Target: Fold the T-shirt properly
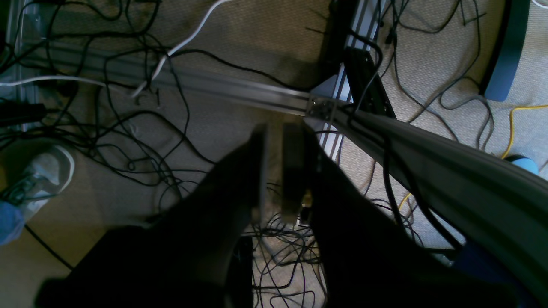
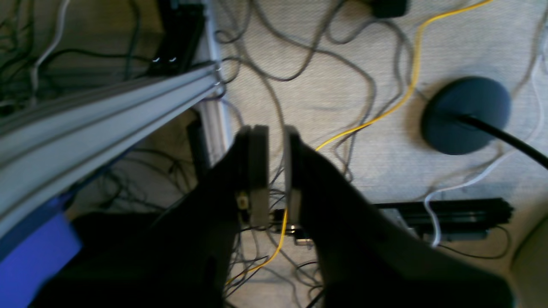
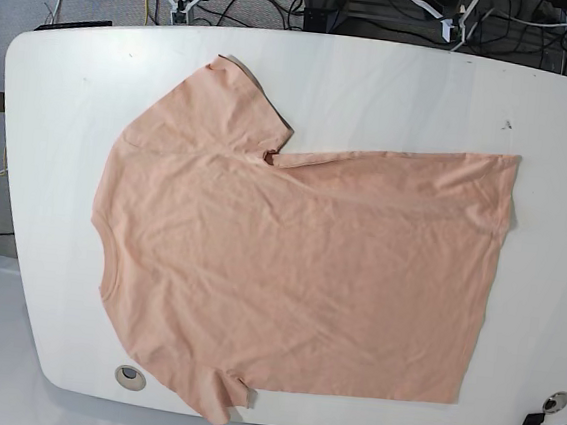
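Note:
The peach-pink T-shirt (image 3: 300,254) lies spread flat on the white table (image 3: 396,83), showing only in the base view. Its neck is to the left, its hem to the right, one sleeve toward the far edge and one toward the near edge. No smiley print shows on the upper side. My left gripper (image 1: 276,128) hangs off the table over the carpet, its fingers almost together with nothing between them. My right gripper (image 2: 274,130) is the same, also over the floor. Neither gripper is near the shirt.
Both wrist views show carpet with tangled black cables, aluminium frame rails (image 1: 239,90) and a yellow cable (image 2: 385,111). A grey shoe (image 1: 38,175) is at left and a round dark stand base (image 2: 464,113) at right. The table has two round holes (image 3: 129,376) near its front edge.

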Controlling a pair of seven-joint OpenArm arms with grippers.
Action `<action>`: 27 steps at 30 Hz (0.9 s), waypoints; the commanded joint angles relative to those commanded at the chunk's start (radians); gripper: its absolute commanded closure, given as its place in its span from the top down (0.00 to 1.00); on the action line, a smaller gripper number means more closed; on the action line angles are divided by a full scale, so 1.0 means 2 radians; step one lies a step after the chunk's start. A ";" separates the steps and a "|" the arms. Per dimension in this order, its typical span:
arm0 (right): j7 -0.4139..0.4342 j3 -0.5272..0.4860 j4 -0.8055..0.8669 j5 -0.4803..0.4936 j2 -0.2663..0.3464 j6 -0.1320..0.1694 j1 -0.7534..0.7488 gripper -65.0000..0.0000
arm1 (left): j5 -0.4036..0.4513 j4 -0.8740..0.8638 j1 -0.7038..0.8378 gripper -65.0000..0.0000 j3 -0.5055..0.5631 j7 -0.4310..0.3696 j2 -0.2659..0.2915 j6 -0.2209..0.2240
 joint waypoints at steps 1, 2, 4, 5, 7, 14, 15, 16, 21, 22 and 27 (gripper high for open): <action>0.000 0.000 0.000 0.000 0.000 0.000 -0.002 0.09 | 0.000 0.000 0.002 0.08 0.000 -0.001 0.000 0.000; 0.000 0.000 0.000 0.000 -0.001 0.000 -0.005 0.09 | -0.001 0.000 0.005 0.08 0.000 -0.001 0.001 0.000; 0.001 0.000 0.003 0.000 -0.001 0.000 -0.012 0.09 | -0.001 0.000 0.012 0.08 0.000 -0.001 0.001 -0.001; 0.001 0.000 0.009 0.000 -0.001 0.000 -0.018 0.09 | -0.001 0.000 0.015 0.08 0.000 -0.001 0.001 -0.001; 0.001 -0.001 0.028 0.000 -0.001 0.000 -0.033 0.09 | -0.001 0.000 0.021 0.08 0.000 -0.002 0.001 -0.001; -0.002 -0.001 0.099 0.000 -0.014 0.000 -0.085 0.09 | -0.002 0.025 0.046 0.08 0.000 -0.002 0.001 -0.002; -0.002 -0.006 0.104 0.000 -0.014 0.000 -0.089 0.09 | -0.002 0.041 0.056 0.08 0.000 -0.002 0.001 -0.002; -0.002 -0.019 0.104 0.000 -0.014 0.000 -0.090 0.09 | -0.002 0.059 0.065 0.08 0.000 -0.002 0.001 -0.002; -0.001 -0.040 0.125 0.004 -0.014 0.000 -0.114 0.09 | -0.001 0.121 0.107 0.08 0.000 -0.002 0.001 -0.002; -0.002 -0.041 0.140 0.004 -0.015 0.000 -0.126 0.09 | -0.001 0.130 0.117 0.08 0.000 -0.002 0.001 -0.002; -0.003 -0.041 0.213 0.001 -0.025 0.000 -0.172 0.09 | -0.001 0.180 0.157 0.08 -0.001 -0.002 0.001 -0.002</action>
